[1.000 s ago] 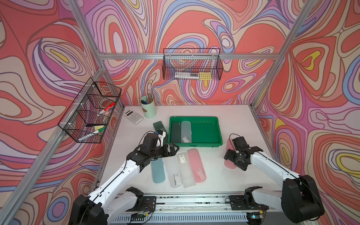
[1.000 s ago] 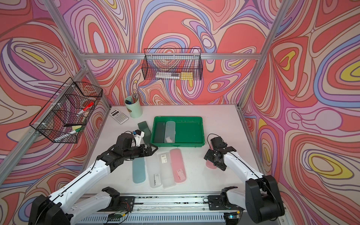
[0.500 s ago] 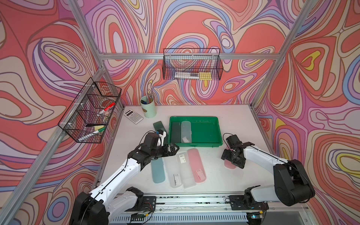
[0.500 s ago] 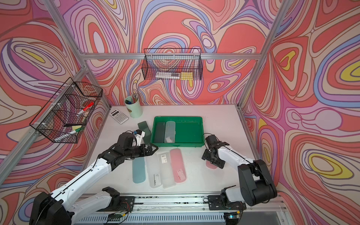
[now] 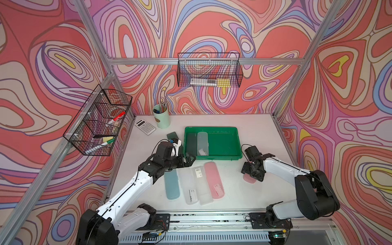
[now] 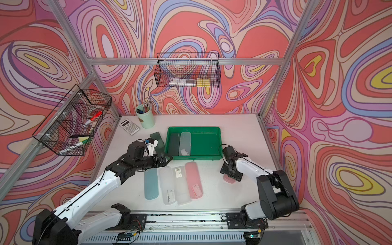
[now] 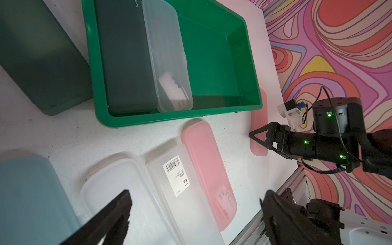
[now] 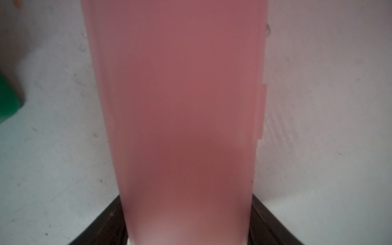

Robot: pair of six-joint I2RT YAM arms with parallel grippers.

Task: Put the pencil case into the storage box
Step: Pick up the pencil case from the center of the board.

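A pink pencil case [image 5: 248,178] [image 6: 228,179] [image 7: 257,118] [image 8: 180,106] lies flat on the white table, right of the green storage box [image 5: 212,128] [image 6: 194,128] [image 7: 148,122] [image 8: 8,99]. My right gripper [image 5: 252,171] [image 6: 231,170] [image 7: 257,139] [image 8: 186,212] is down over its near end, a finger pressed against each long side. Inside the box lie a dark green case [image 5: 191,142] and a clear case [image 5: 203,142]. My left gripper [image 5: 189,160] [image 6: 167,159] [image 7: 196,199] hangs open and holds nothing, by the box's front left corner.
Teal [image 5: 172,184], two clear [image 5: 187,186] [image 5: 201,184] and pink [image 5: 214,180] cases lie in a row before the box. Another dark case [image 5: 171,135] lies left of it. A calculator [image 5: 145,126] and pen cup [image 5: 161,116] stand at the back left. Wire baskets [image 5: 209,73] [image 5: 98,121] hang on the walls.
My right gripper shifted slightly left over the pink case and its jaws closed in against the case's sides. The left arm rose slightly.
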